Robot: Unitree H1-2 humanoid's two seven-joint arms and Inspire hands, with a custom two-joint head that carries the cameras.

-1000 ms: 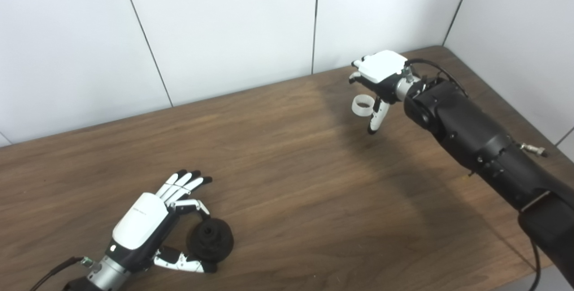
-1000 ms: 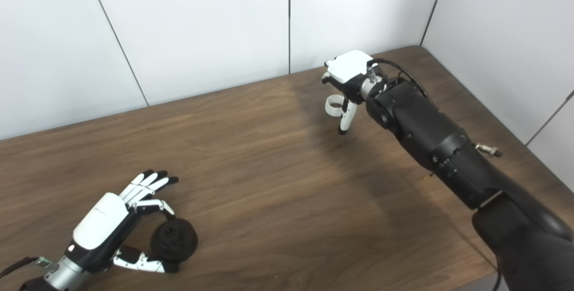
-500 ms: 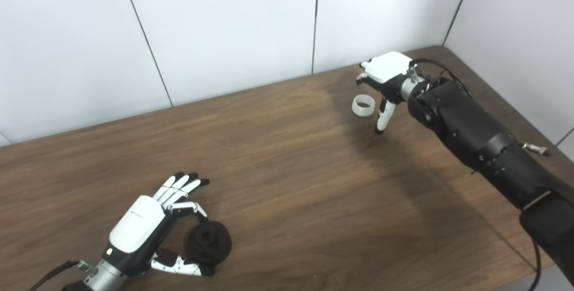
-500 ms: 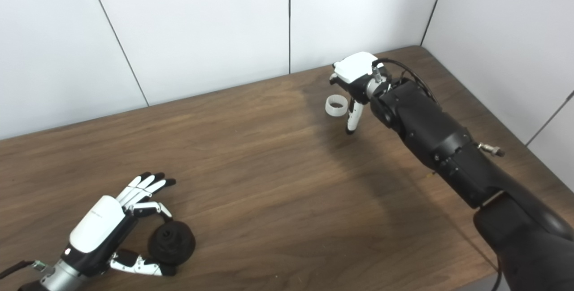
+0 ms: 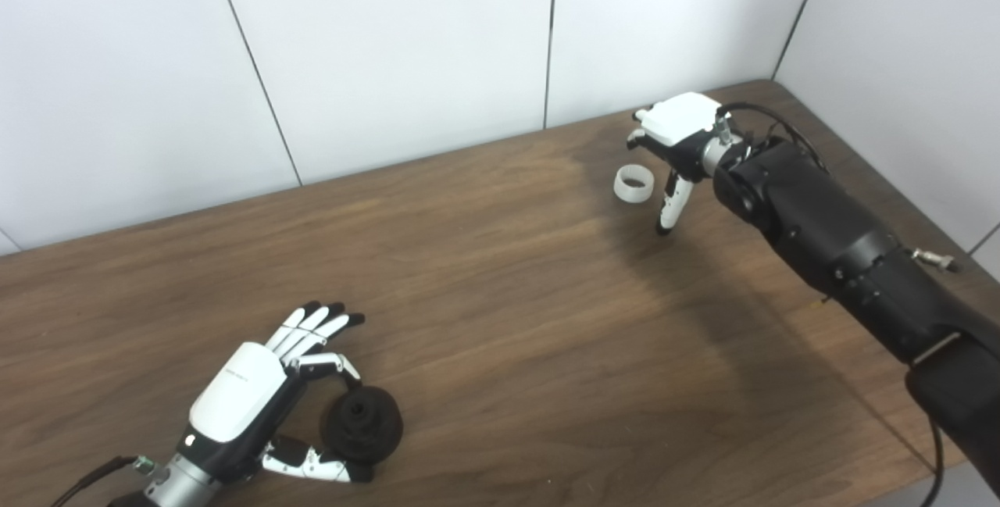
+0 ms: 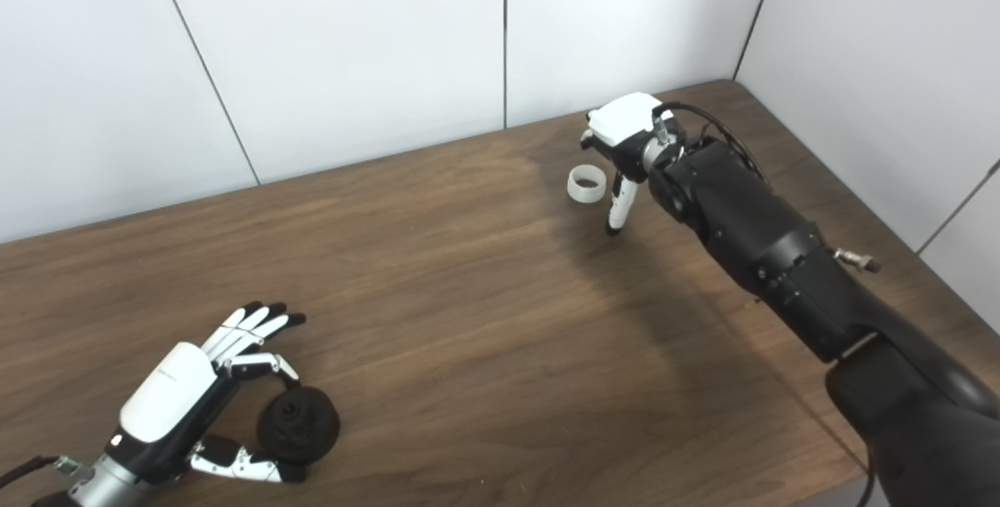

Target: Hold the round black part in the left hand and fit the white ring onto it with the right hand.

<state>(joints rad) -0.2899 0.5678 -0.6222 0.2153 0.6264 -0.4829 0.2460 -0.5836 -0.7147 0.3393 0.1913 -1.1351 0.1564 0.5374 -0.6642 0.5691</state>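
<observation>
The round black part (image 5: 362,427) rests on the wooden table (image 5: 508,319) at the front left. My left hand (image 5: 250,405) pinches it between thumb and one curled finger, with the other fingers stretched out. The white ring (image 5: 633,183) lies flat on the table at the back right, free of any hand. My right hand (image 5: 676,140) hovers just right of the ring, open and holding nothing, with its thumb (image 5: 670,206) pointing down toward the table. A small gap separates that hand from the ring.
White wall panels (image 5: 391,54) close off the back of the table and another wall (image 5: 906,62) closes its right side. My black right forearm (image 5: 828,241) stretches across the table's right part. The table's front edge (image 5: 875,495) shows at the lower right.
One second ago the ring already lay flat on the table by my right hand, and that hand has drawn off to the right. My left hand and the black part slid slightly nearer.
</observation>
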